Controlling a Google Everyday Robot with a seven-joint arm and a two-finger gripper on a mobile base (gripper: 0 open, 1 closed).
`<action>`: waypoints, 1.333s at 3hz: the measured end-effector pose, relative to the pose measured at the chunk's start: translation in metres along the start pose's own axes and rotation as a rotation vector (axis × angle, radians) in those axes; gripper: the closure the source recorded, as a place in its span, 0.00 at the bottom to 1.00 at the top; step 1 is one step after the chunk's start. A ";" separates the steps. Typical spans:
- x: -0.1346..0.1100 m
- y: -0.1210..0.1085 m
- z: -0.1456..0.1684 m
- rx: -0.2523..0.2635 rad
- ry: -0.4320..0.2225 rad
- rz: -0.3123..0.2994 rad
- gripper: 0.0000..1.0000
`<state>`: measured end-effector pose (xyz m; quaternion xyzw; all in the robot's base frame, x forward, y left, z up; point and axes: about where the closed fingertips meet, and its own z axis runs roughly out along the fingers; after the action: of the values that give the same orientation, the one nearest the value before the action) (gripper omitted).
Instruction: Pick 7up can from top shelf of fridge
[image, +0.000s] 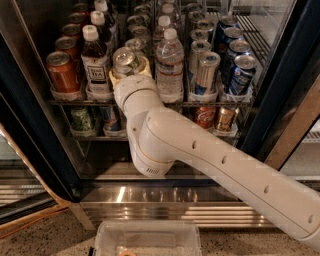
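Observation:
The 7up can (126, 59), silvery with green lettering and a plain silver top, is at the front of the top shelf (200, 104) of the fridge (30, 125), tilted slightly. My gripper (129, 71) reaches into the fridge from below. Its cream fingers (145, 64) sit on both sides of the can and grip it. My white wrist hides the can's lower part. The arm runs down to the right across the fridge's steel base (165, 197).
An orange-red can (62, 72) and a tea bottle (95, 62) stand left of the 7up can. A water bottle (169, 65), slim silver-and-blue cans (206, 72) and blue cans (241, 74) stand right. Lower-rack cans (205, 116) sit below. A clear plastic bin (147, 237) lies on the floor.

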<state>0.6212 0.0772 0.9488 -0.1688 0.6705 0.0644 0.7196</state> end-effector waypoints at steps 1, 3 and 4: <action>-0.004 -0.003 -0.003 -0.007 -0.006 0.001 1.00; -0.033 -0.018 -0.032 -0.029 -0.049 0.002 1.00; -0.110 0.012 -0.098 -0.170 -0.171 -0.030 1.00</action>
<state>0.5150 0.0706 1.0513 -0.2332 0.5963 0.1244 0.7580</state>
